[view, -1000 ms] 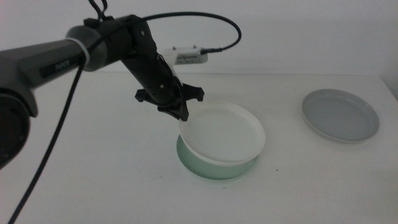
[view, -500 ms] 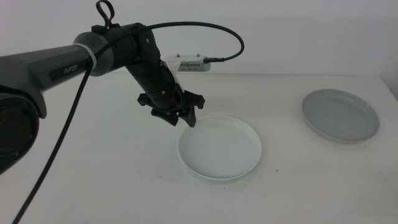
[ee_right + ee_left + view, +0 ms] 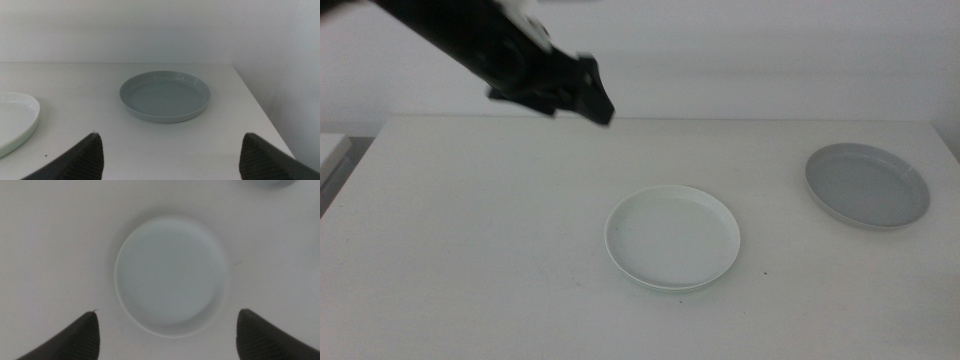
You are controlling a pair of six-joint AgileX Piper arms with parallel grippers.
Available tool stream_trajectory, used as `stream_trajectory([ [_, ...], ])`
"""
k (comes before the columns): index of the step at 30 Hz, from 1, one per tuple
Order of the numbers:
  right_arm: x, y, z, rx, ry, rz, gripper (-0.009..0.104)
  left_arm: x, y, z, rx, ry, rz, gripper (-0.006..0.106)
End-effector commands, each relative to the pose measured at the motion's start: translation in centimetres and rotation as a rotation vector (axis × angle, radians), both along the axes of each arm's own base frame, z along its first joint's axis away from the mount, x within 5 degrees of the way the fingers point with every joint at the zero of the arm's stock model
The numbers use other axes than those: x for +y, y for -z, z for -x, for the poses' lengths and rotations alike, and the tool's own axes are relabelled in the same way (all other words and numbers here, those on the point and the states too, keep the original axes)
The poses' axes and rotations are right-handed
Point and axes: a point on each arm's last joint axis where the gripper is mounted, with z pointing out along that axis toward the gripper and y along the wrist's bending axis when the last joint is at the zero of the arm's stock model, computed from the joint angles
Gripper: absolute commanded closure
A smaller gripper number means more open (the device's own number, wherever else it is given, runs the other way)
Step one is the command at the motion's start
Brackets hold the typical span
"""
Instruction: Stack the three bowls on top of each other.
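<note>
The left gripper [image 3: 582,90] hangs high above the far-left part of the white table [image 3: 470,250], blurred in the middle view, its jaws spread wide and holding nothing; its wrist camera looks straight down between them. Below it, at the table's centre, the white bowl [image 3: 672,237] sits nested on the mint green bowl [image 3: 665,287], of which only a thin green edge shows beneath the near rim. The grey bowl [image 3: 867,185] lies alone toward the table's right side, well apart from the pair. The right gripper [image 3: 170,150] waits outside the middle view, jaws spread and empty, facing the grey bowl from the near side.
</note>
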Motion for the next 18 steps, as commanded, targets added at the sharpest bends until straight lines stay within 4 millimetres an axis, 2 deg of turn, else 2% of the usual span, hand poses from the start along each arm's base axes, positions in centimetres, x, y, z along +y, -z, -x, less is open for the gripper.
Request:
stream_trajectory([
  [1,-0.1,0.0,0.0,-0.011,0.007,0.014,0.004,1.2,-4.3,4.4,-0.141,0.007,0.048,0.007],
  [2,-0.1,0.0,0.0,-0.011,0.007,0.014,0.004,1.8,-5.5,6.6,-0.194,-0.004,0.060,0.007],
  [6,-0.1,0.0,0.0,-0.011,0.007,0.014,0.004,3.6,-8.0,12.9,-0.349,-0.060,0.118,0.007],
  [11,-0.1,0.0,0.0,-0.011,0.007,0.014,0.004,5.4,-10.4,19.6,-0.427,-0.095,0.162,0.007],
  [14,-0.1,0.0,0.0,-0.011,0.007,0.014,0.004,6.1,-10.8,21.8,-0.426,-0.110,0.149,0.007],
  [18,-0.1,0.0,0.0,-0.011,0.007,0.014,0.004,6.6,-11.1,22.9,-0.437,-0.124,0.138,0.007],
])
